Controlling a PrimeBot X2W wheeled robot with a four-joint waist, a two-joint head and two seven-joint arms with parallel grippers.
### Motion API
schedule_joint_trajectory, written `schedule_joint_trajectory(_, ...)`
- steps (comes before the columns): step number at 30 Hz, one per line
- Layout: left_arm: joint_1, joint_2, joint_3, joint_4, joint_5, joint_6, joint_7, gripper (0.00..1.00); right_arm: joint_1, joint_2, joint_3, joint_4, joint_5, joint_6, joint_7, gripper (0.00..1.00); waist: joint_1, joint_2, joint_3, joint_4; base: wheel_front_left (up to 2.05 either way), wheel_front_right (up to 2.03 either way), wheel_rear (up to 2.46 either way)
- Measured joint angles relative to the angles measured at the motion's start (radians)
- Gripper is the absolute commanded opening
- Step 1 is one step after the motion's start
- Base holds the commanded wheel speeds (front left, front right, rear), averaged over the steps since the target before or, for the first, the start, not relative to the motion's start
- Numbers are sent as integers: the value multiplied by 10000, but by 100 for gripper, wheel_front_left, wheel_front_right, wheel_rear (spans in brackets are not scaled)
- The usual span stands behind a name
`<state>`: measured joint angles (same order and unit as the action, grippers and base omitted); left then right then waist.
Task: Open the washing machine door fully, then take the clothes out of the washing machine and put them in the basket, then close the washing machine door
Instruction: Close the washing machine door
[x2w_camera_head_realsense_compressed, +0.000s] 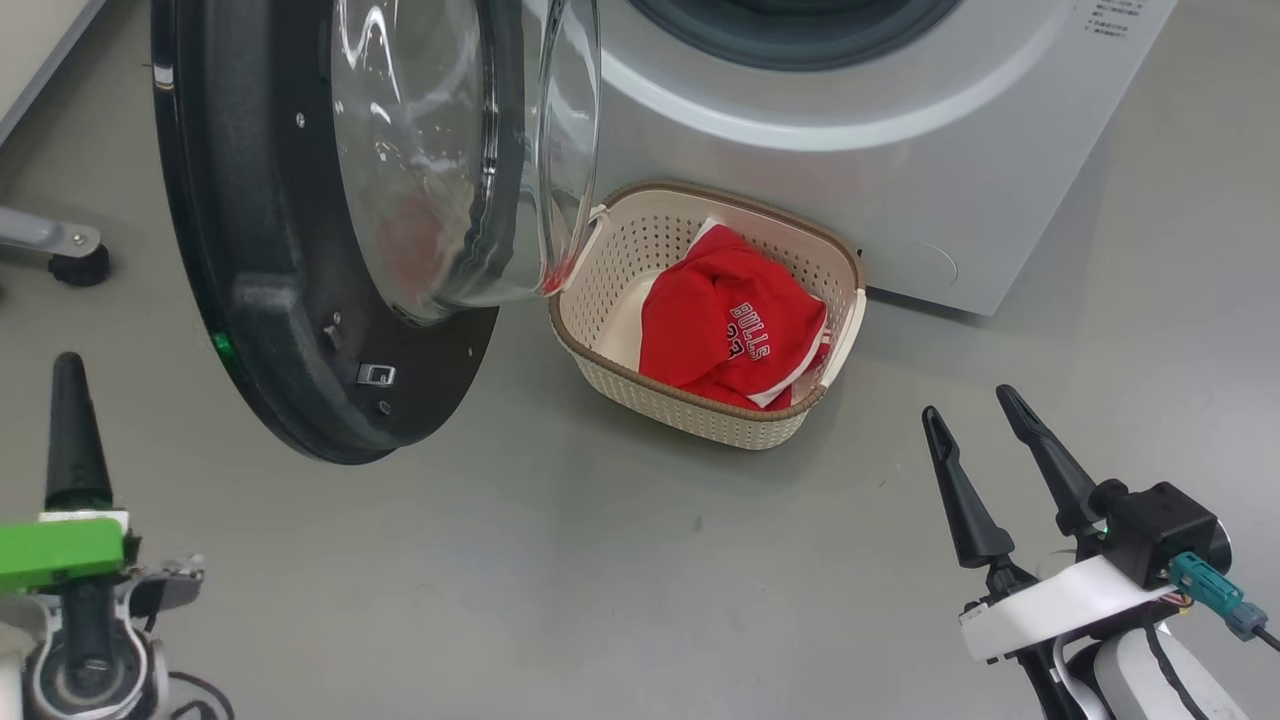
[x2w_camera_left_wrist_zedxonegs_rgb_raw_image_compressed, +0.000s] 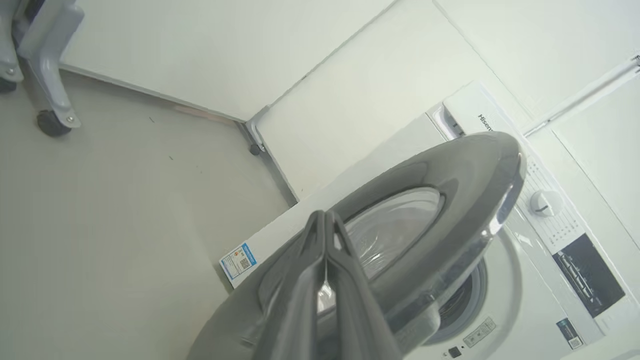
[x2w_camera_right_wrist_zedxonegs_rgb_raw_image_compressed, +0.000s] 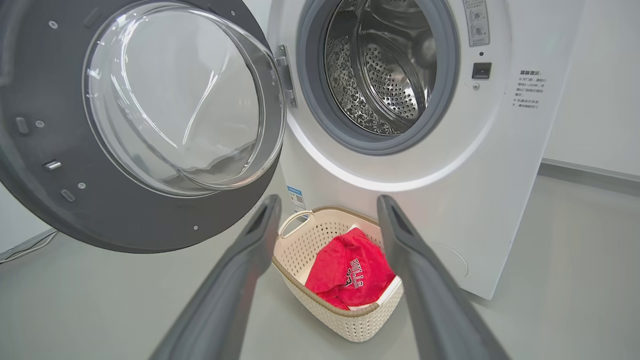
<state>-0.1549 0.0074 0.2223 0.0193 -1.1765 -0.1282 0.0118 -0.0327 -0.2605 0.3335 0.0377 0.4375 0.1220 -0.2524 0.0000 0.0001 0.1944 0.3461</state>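
The washing machine door (x2w_camera_head_realsense_compressed: 260, 250) hangs wide open at the upper left, its dark grey inner side and glass bowl facing me. Below the washing machine (x2w_camera_head_realsense_compressed: 900, 150) sits the basket (x2w_camera_head_realsense_compressed: 700, 410), and the red "BULLS 23" clothes (x2w_camera_head_realsense_compressed: 730, 320) lie inside it. In the right wrist view the steel drum (x2w_camera_right_wrist_zedxonegs_rgb_raw_image_compressed: 385, 65) looks empty, above the basket (x2w_camera_right_wrist_zedxonegs_rgb_raw_image_compressed: 345, 320) and the clothes (x2w_camera_right_wrist_zedxonegs_rgb_raw_image_compressed: 350, 275). My left gripper (x2w_camera_head_realsense_compressed: 68, 365) is shut on nothing at the lower left. In its wrist view the left gripper (x2w_camera_left_wrist_zedxonegs_rgb_raw_image_compressed: 325, 216) points at the door's outer rim (x2w_camera_left_wrist_zedxonegs_rgb_raw_image_compressed: 450, 200). My right gripper (x2w_camera_head_realsense_compressed: 967, 402) stands open at the lower right, apart from the basket.
A grey frame leg with a black foot (x2w_camera_head_realsense_compressed: 75, 260) stands on the floor left of the door, and shows again in the left wrist view (x2w_camera_left_wrist_zedxonegs_rgb_raw_image_compressed: 50, 120). White wall panels meet in a corner behind the washer. Grey floor (x2w_camera_head_realsense_compressed: 600, 560) stretches between my grippers and the basket.
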Motion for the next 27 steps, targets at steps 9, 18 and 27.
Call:
schedule_joint_trajectory(9,-1347,165,1852,382,-3620,1588,1889,0,-8,-48,-98,-13,2,0,0,100,0,0,135,-127,0,0,0)
schedule_joint_trajectory(18,-1386,456,1705,704,-4748,2650,3643,0,-10,-75,-127,-13,2,0,0,100,0,0,179,-162,0,0,0)
schedule_joint_trajectory(27,-1364,531,1417,1172,-5465,2648,4834,0,-32,-96,-130,-13,4,0,0,100,0,0,132,-177,0,0,0)
